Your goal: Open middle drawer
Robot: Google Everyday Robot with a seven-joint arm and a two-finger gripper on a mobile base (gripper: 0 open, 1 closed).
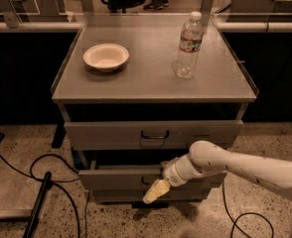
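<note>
The grey cabinet has three drawer fronts. The middle drawer stands a little way out from the cabinet, below the top drawer with its dark loop handle. My gripper is at the centre of the middle drawer's front, right where its handle sits, and it covers the right part of the handle. My white arm reaches in from the right. The bottom drawer shows as a thin strip under the middle one.
On the cabinet top stand a cream bowl at the left and a clear water bottle at the right. Black cables lie on the speckled floor to the left. A dark desk runs behind.
</note>
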